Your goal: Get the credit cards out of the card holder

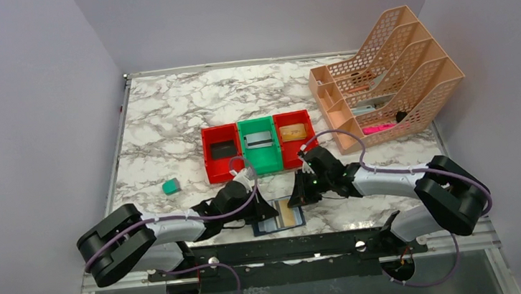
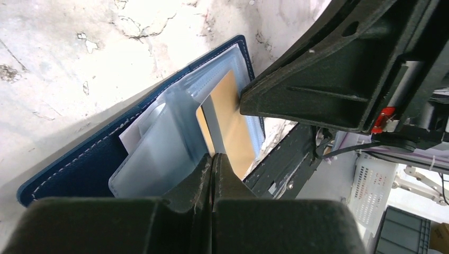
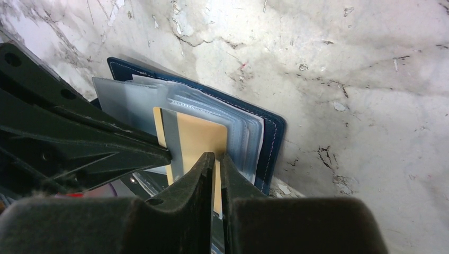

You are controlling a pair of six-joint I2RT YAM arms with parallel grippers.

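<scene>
The navy card holder (image 1: 260, 228) lies open near the table's front edge, its pale pocket leaves fanned up (image 2: 153, 143). A gold card (image 1: 292, 217) with a grey stripe sticks out of a pocket (image 3: 201, 135). My right gripper (image 3: 216, 156) is shut on the gold card's free edge; it also shows in the top view (image 1: 297, 195). My left gripper (image 2: 213, 157) is shut on the gold card's grey-striped edge, and in the top view (image 1: 269, 209) it sits over the holder's left half. The holder's navy cover (image 3: 272, 137) rests on the marble.
Behind the holder stand three bins: a red bin (image 1: 208, 159) with a black card, a green bin (image 1: 263, 165) with a silver card, a red bin (image 1: 293, 160) with a gold card. A teal block (image 1: 170, 187) lies left. An orange file rack (image 1: 388, 77) stands at the back right.
</scene>
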